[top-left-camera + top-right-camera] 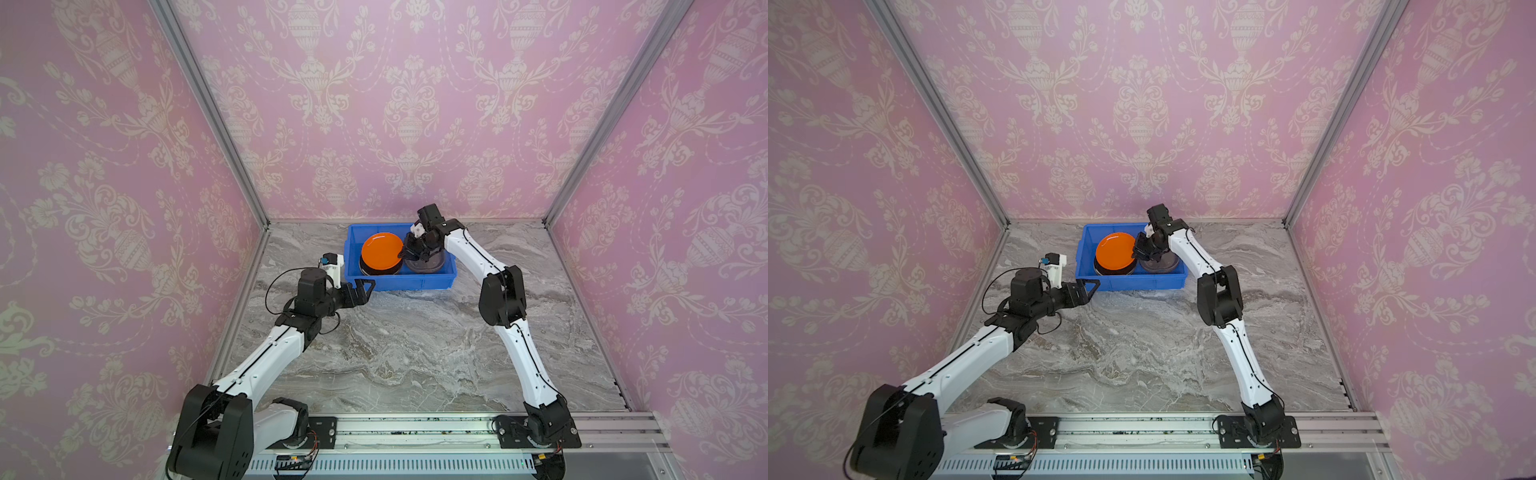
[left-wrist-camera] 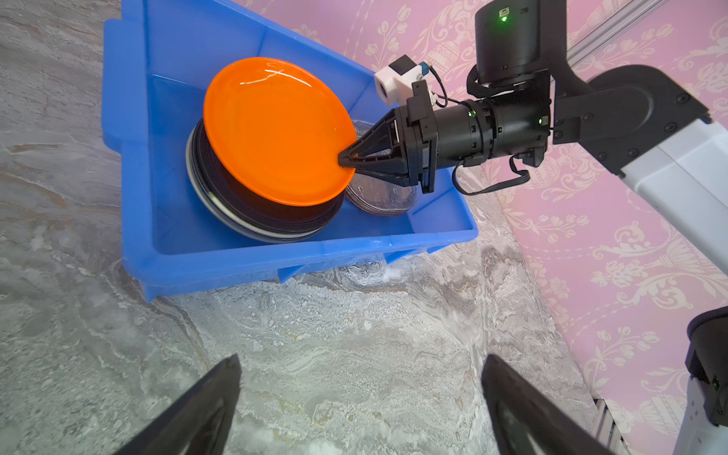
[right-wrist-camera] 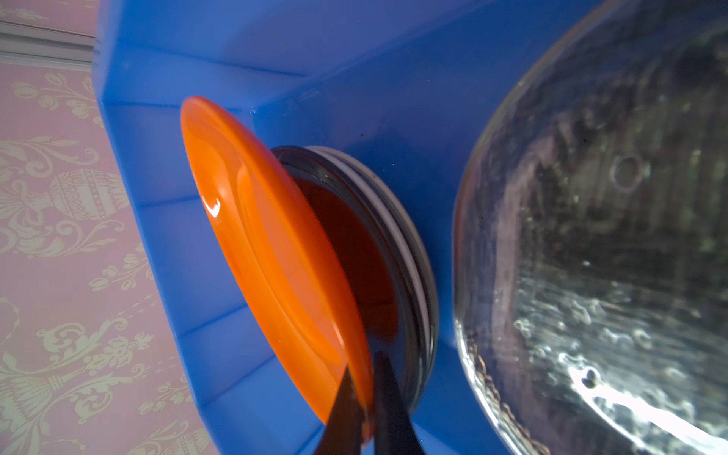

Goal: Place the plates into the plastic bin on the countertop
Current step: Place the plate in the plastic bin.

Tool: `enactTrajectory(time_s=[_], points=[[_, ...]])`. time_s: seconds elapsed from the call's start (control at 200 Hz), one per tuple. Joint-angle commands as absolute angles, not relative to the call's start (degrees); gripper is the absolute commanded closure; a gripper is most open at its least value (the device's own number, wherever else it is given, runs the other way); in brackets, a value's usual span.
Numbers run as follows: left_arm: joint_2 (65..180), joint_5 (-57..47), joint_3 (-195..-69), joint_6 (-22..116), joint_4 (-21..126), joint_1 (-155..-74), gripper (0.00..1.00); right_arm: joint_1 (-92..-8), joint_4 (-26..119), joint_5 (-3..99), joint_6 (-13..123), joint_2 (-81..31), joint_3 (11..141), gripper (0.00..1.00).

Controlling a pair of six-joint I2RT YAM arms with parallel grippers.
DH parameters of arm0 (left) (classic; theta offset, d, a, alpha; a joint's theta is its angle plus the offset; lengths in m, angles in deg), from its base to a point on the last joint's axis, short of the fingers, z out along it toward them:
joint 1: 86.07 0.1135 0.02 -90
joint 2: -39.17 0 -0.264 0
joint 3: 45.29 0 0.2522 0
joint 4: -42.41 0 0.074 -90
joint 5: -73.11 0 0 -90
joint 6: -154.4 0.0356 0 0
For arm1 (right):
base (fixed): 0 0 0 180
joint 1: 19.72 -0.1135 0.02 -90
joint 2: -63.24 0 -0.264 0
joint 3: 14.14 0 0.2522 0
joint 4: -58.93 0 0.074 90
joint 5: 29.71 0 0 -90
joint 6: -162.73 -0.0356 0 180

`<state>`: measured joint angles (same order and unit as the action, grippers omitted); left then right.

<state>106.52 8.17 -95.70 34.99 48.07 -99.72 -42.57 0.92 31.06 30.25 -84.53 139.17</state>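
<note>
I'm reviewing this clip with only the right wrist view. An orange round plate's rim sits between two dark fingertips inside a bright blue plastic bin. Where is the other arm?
Observer: The left gripper hangs outside the bright blue plastic bin, by its near left corner. Its jaws are wide open with nothing in them.
Operator: Any plates out on the counter?
Observer: None. In both top views the grey marble countertop carries only the bin.
Operator: Where does the bin stand?
Observer: At the back of the countertop, close to the pink patterned back wall.
</note>
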Motion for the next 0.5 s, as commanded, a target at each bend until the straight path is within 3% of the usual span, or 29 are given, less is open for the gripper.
enactTrajectory(time_s=[0.0,0.095,0.26,0.495], points=[[106.94,7.18,-95.84,34.87,47.12,-99.96,0.02,-42.44,0.83,30.45,29.99,-84.88,140.79,0.82],[106.87,7.03,-95.86,34.85,47.02,-99.97,0.02,-42.42,-0.37,31.96,31.03,-84.45,140.80,0.81],[106.73,6.37,-96.17,35.74,47.84,-100.02,0.01,-42.46,-2.55,35.46,33.58,-82.09,139.46,0.67],[108.07,6.56,-96.89,36.09,47.52,-100.04,0.01,-42.41,-3.99,39.77,36.73,-78.17,137.48,0.66]])
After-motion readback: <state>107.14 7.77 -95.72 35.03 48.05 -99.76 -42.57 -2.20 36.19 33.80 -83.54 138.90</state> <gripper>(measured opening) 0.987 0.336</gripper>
